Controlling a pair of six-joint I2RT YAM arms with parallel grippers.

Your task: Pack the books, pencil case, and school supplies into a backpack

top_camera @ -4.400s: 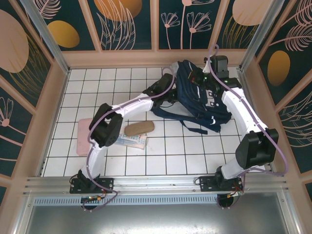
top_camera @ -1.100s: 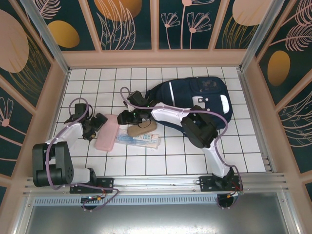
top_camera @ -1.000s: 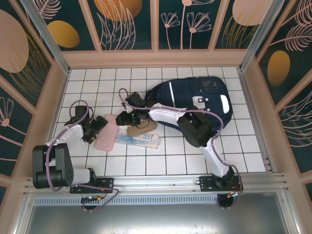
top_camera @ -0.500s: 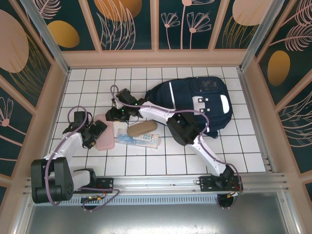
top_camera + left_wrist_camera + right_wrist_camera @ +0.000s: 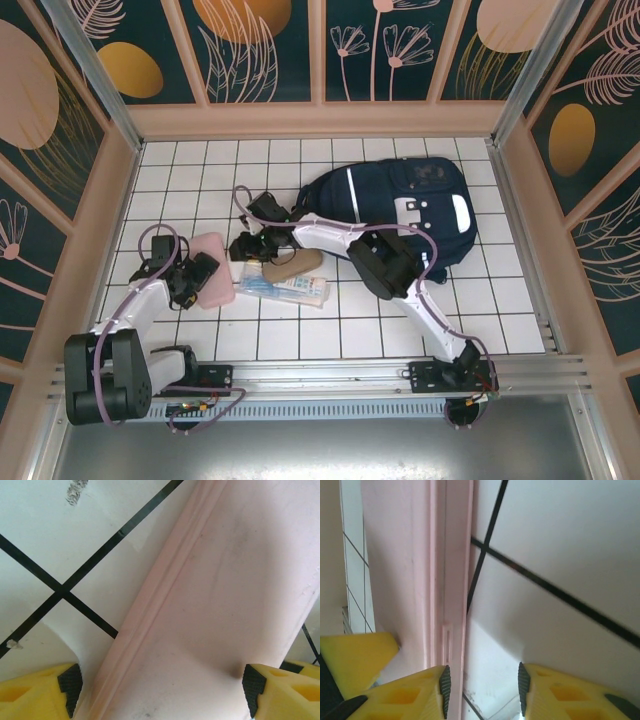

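Claws: the left claw (image 5: 160,694) stands with jaws wide, one pad at each long edge of the pink case (image 5: 215,605), which lies flat on the tiles (image 5: 75,525). I cannot tell whether the pads press it. The right claw (image 5: 481,690) has its jaws apart with nothing between them, one finger over the case's ridged edge and the other over bare tile.

Just beside the case lie a brown pouch (image 5: 293,266) and a clear packet (image 5: 285,289). The backpack (image 5: 400,205) sits well apart to the right (I cannot make out its opening).

Risks, as I judge them:
- A wide grip on a smooth, flat case may slip or tilt on lifting.
- Both claws crowd one item and could clash.
- The right arm runs close by the pouch and may sweep it.
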